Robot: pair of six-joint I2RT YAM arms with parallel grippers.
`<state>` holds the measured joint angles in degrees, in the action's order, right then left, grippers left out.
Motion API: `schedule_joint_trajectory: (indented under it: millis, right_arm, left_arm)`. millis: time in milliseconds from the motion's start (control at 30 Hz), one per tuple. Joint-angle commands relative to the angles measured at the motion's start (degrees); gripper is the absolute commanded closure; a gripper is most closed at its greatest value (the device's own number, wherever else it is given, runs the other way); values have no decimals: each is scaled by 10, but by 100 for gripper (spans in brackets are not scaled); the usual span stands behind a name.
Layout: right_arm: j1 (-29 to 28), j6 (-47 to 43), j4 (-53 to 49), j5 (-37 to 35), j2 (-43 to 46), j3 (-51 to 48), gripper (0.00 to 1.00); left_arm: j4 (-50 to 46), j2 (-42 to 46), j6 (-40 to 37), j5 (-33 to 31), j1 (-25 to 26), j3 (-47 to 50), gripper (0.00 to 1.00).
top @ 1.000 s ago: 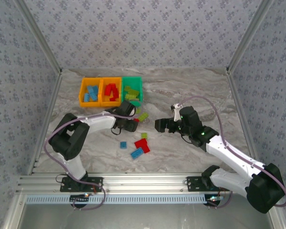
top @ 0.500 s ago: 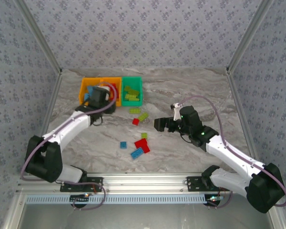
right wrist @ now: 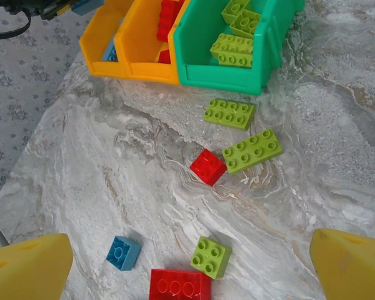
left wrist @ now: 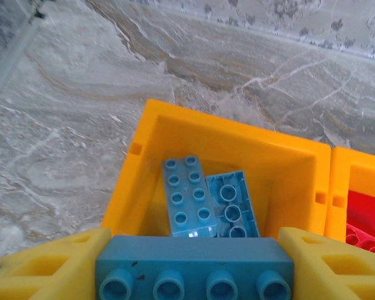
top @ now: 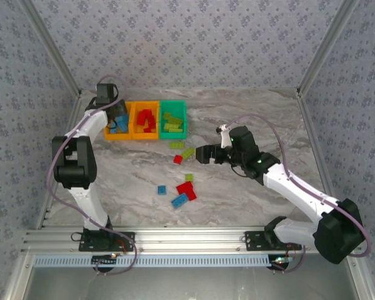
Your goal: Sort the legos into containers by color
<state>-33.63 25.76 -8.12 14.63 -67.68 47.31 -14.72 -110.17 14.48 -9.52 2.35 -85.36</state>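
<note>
My left gripper [top: 117, 116] hangs over the left orange bin [top: 119, 136], starting to open around a long light-blue brick [left wrist: 194, 256] held between its yellow pads [left wrist: 44, 269]. Two light-blue bricks [left wrist: 187, 197] lie in that bin below it. The middle orange bin [top: 145, 135] holds red bricks and the green bin [top: 173, 135] holds lime ones. My right gripper [top: 203, 154] stands open above the loose bricks. Under it lie a small red brick [right wrist: 207, 167], two lime 2x4 bricks [right wrist: 252, 150], a lime 2x2 [right wrist: 211, 257], a small blue brick [right wrist: 124, 252] and a red brick [right wrist: 180, 286].
Another blue brick [top: 180, 200] lies nearest the front beside the red one [top: 186, 190]. Patterned walls close the table on three sides, and a metal rail [top: 187, 237] runs along the near edge. The marble table [top: 262, 119] is bare to the right of the bins.
My left arm has swung from the loose bricks at the table's middle up and left to over the left orange bin. The right gripper has shifted slightly left and away, still open.
</note>
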Motion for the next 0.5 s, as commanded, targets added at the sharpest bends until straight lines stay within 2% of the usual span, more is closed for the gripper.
schedule_joint_trajectory:
  millis: [0,267,367,467]
  right_arm:
    - [-2,12,-12,9,-2,8,0]
    - [-12,24,-1,-5,-18,7,0]
    - [-23,16,-6,-32,-33,8,0]
    - [-48,-14,-50,-69,-71,39,2]
  left_arm:
    - [-24,3,-5,41,-2,-17,28]
    - [-20,98,19,101,2,43,20]
    - [-10,190,34,134,18,111,20]
    - [10,314,42,141,65,209,20]
